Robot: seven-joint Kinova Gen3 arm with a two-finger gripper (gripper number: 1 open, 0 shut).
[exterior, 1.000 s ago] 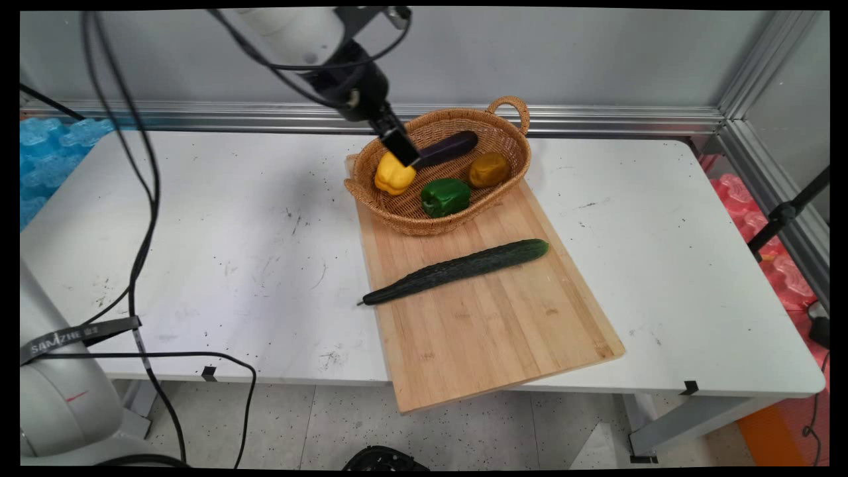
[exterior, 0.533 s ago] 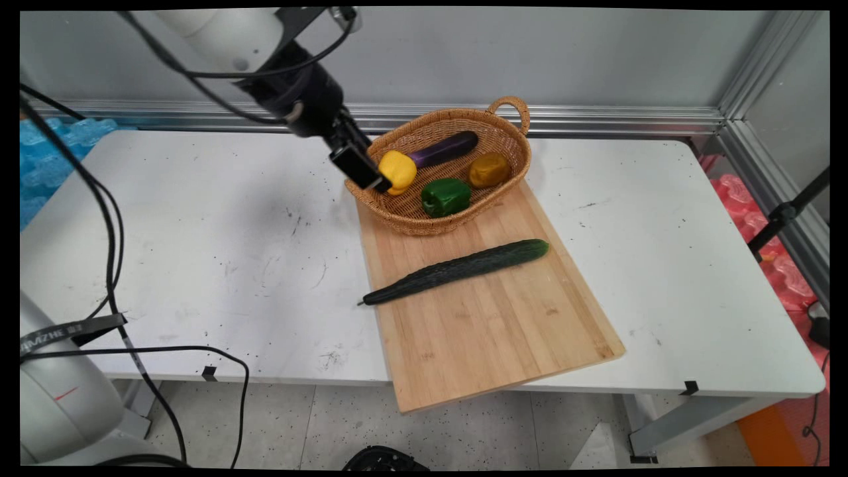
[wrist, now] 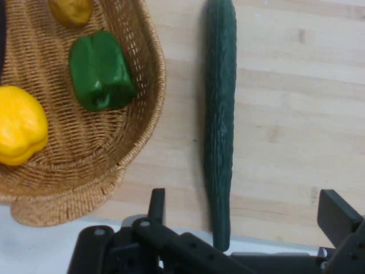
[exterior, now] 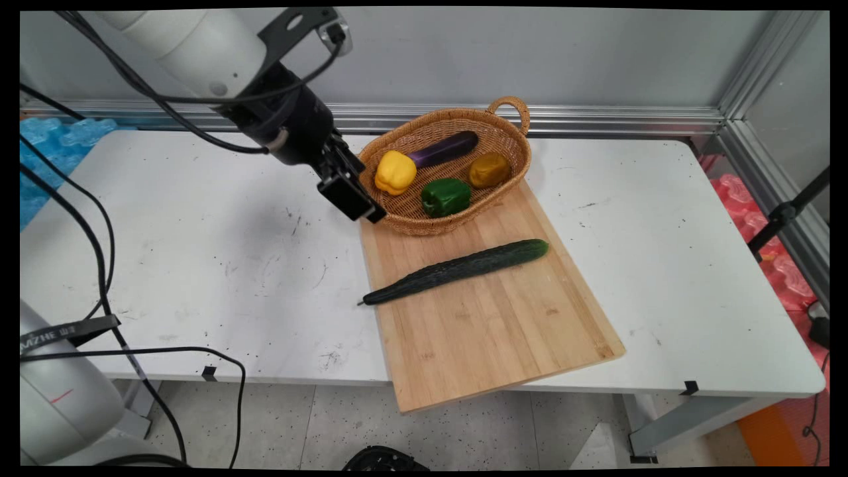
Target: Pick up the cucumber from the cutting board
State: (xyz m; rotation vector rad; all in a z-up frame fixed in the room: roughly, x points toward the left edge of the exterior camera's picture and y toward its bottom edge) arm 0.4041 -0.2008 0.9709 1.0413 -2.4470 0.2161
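White table (exterior: 199, 232) lies bare left of the basket (exterior: 424, 222); gripper (exterior: 351, 199) wide, empty.

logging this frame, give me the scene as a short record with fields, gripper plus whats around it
gripper: gripper open, empty, above the board's left edge
nearest: wicker basket on the cutting board
in basket: yellow pepper, green pepper, eggplant, brownish-yellow vegetable
on board: cucumber, lying loose in front of the basket
surface: white table
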